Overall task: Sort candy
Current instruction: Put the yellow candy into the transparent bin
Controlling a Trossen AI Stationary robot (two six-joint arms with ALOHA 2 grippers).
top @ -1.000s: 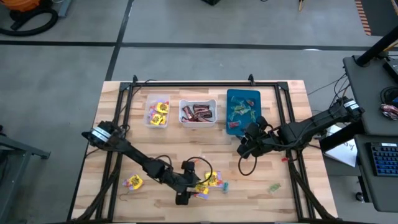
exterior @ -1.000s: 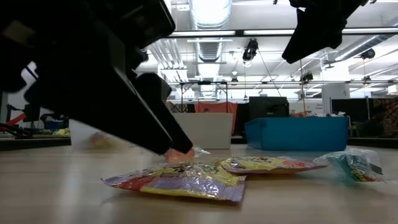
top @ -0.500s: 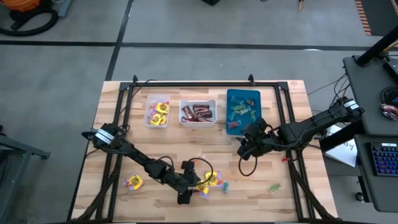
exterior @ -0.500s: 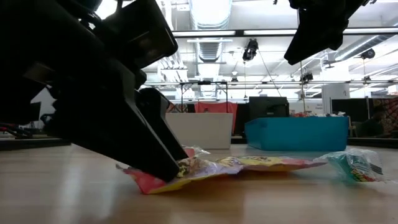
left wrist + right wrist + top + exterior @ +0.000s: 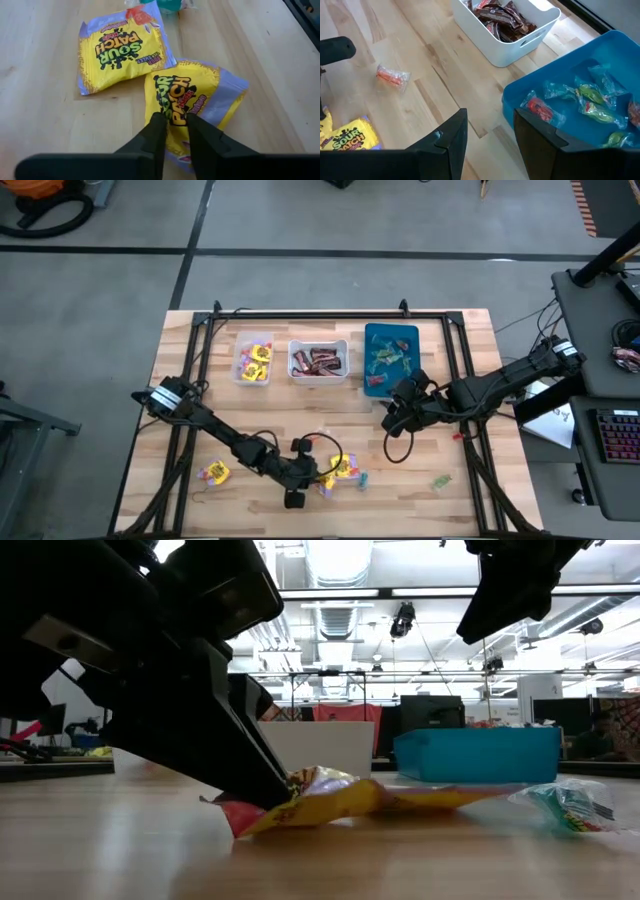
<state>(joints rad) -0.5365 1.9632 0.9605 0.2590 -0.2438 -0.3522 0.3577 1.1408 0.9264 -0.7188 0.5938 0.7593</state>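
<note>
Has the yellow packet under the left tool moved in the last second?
Yes. In the low view the yellow packet, flat on the table earlier, is now bunched and lifted at one end, pinched by the left tool; the blue bin behind stayed put.

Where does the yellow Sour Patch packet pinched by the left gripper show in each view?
High view: Sour Patch packet near the table's front edge, at the left gripper.
Low view: centre foreground, crumpled, one end lifted off the wood.
Left wrist view: centre, pinched between the gripper's two dark fingers.
Right wrist view: a yellow packet shows in the corner; cannot tell whether it is this one.
Shared landmark: the second, flat Sour Patch packet beside it.
</note>
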